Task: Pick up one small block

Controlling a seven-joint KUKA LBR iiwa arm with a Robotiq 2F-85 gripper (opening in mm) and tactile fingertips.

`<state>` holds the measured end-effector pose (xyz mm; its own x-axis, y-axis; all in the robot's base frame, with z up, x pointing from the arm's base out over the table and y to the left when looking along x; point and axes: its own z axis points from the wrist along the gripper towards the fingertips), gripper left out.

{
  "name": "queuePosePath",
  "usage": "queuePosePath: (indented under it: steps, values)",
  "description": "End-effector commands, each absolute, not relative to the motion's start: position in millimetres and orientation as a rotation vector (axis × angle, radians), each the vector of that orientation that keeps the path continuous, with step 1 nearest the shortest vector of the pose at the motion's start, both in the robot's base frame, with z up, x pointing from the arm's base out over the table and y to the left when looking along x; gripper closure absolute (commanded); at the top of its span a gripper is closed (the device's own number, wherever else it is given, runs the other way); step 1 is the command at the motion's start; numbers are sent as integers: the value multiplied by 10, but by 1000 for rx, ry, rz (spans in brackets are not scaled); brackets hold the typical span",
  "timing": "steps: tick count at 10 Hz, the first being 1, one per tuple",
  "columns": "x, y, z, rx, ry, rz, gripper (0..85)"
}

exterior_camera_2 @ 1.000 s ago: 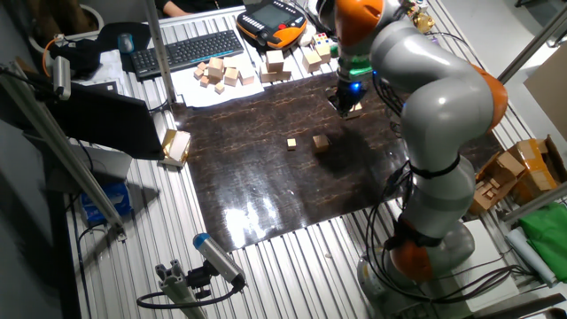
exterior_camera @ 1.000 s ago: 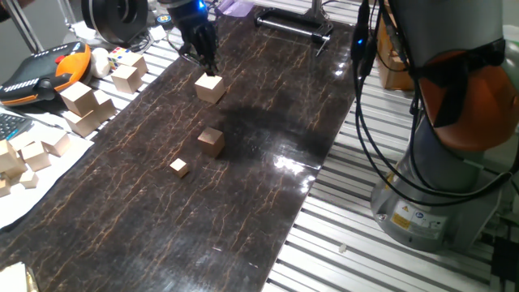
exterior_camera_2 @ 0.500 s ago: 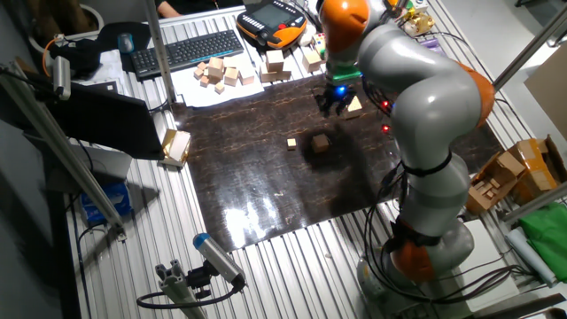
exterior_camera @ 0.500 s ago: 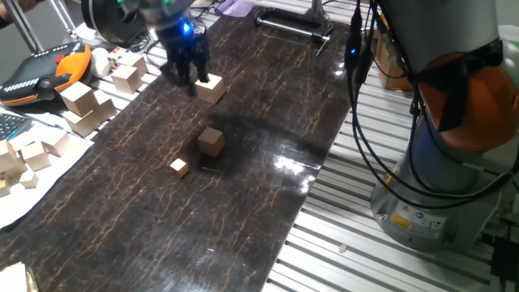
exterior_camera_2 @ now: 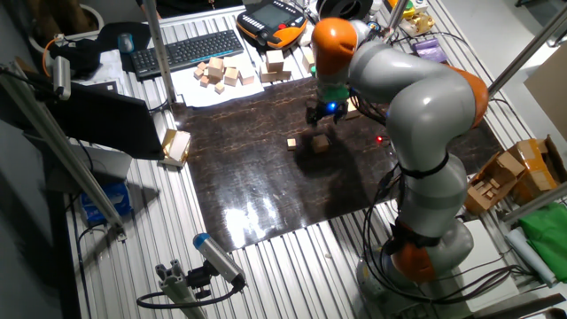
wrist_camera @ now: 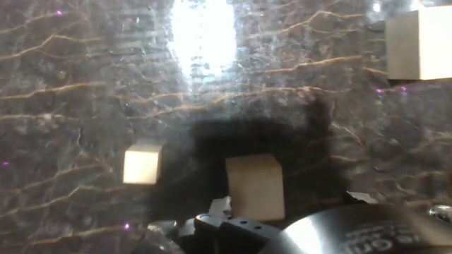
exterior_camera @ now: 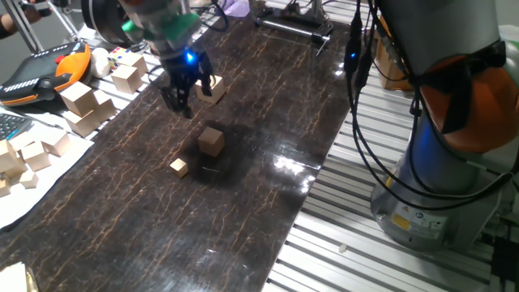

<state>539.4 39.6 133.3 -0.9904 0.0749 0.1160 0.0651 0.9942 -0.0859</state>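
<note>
Approach step: the gripper (exterior_camera: 180,104), fingers spread and empty, hung above the mat short of the small block (exterior_camera: 211,141), needing centring over it, then descent.

Overhead light is glaring off the glossy dark tabletop (wrist_camera: 85,63), blooming white at the top of the hand view. That view is reading soft and hazy. A dark shadow is pooling around the middle-sized block (wrist_camera: 255,186). Both fixed views are staying sharp.
</note>
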Motion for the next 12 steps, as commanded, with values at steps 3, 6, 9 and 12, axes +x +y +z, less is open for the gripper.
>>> queuePosePath:
  steps: [3, 6, 9, 12]
  values:
    - [5414, 418, 801, -96, -3015, 108, 50]
    - [5374, 460, 646, -90, -3013, 151, 30]
    - [5318, 393, 521, -88, -3020, 96, 10]
    - [5259, 415, 523, -108, -3020, 81, 10]
